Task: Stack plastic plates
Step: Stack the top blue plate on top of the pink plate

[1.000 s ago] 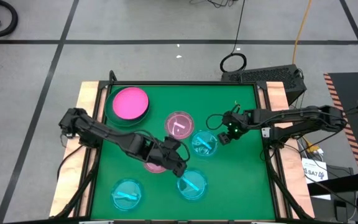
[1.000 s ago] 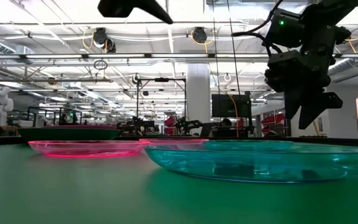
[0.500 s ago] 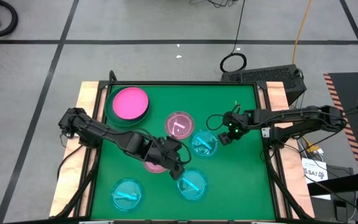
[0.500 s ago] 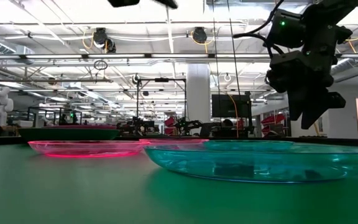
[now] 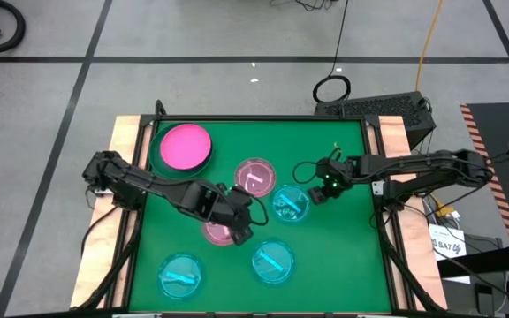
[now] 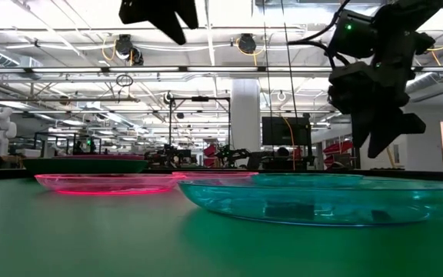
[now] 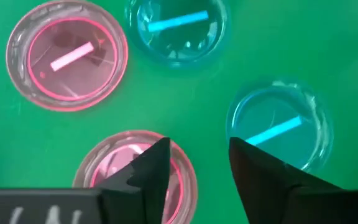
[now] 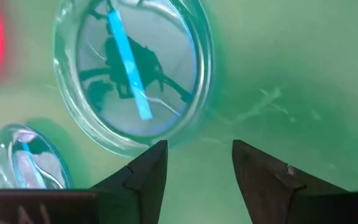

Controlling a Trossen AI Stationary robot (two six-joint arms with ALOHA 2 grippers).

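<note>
From above, the left gripper point(image 5: 239, 231) hangs over a translucent pink plate point(image 5: 216, 231) mid-table, fingers apart with nothing between them. The right gripper point(image 5: 319, 193) hovers just beside a cyan plate point(image 5: 290, 202), also parted and empty. The overhead view shows the magenta plate point(image 5: 185, 147) sitting on a dark plate point(image 5: 159, 163) at the far left corner. The low view shows every plate lying flat, rims up, the nearest cyan plate point(image 6: 325, 198) broadside. Round as they are, none has a long axis.
</note>
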